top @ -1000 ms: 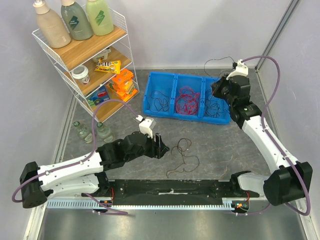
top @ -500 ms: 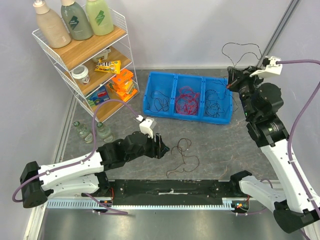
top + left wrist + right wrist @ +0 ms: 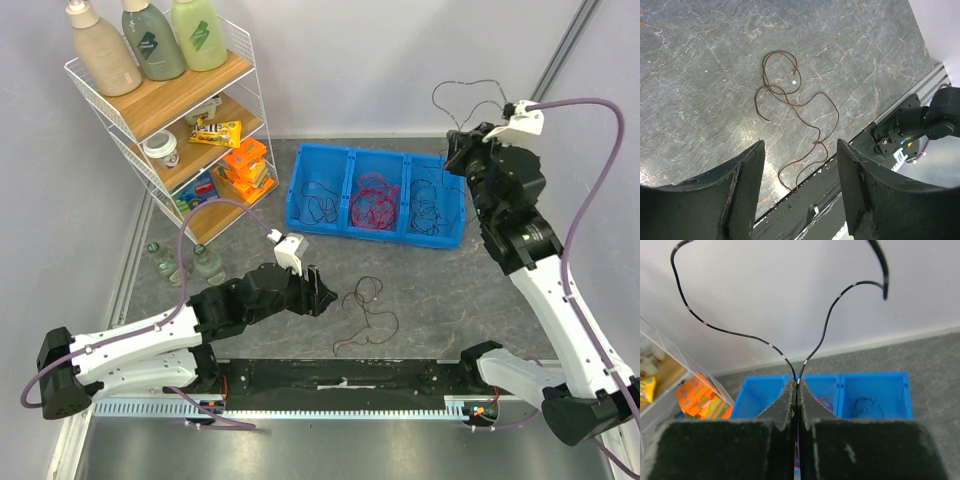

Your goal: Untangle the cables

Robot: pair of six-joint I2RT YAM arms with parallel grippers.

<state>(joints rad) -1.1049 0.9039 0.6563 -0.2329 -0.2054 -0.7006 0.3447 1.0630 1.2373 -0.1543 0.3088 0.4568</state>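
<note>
Now: right gripper (image 3: 796, 385) pinches black cable (image 3: 769, 344) high near bin (image 3: 372, 151).
My left gripper (image 3: 800, 150), jaws wide, sits nearer the table cable (image 3: 775, 89).

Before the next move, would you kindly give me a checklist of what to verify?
1. Right fingers shut on black cable: ok.
2. Black cable lifted clear of blue bin: ok.
3. Only one strand in that grip: cannot tell.
4. Left fingers open and empty: ok.
5. Brown cable lying loose on table, apart from left fingers: ok.
</note>
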